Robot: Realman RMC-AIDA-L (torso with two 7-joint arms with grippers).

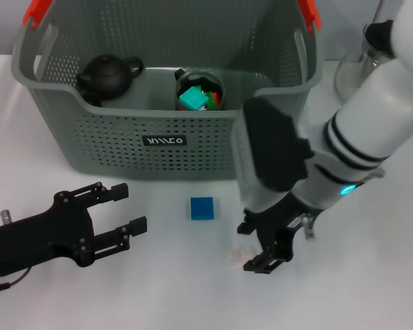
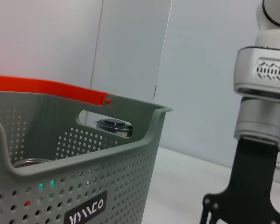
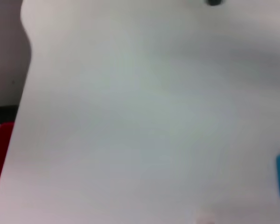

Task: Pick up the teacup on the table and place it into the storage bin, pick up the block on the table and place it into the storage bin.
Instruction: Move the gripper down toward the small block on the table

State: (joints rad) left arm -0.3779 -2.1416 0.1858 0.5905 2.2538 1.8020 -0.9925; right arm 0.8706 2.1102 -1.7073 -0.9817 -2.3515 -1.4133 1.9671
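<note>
The large grey-green perforated plastic storage bin (image 1: 124, 148) with orange handle ends stands on the white surface (image 1: 372, 289). Inside it sit a black teapot (image 1: 107, 75) and a round cup (image 1: 199, 89) filled with coloured blocks. A small blue square block (image 1: 202, 208) lies on the surface just in front of the bin. The right claw (image 1: 258, 247) hangs beside the block, fingers spread and empty. The left claw (image 1: 127, 210) rests in front of the bin's other end, also spread and empty.
</note>
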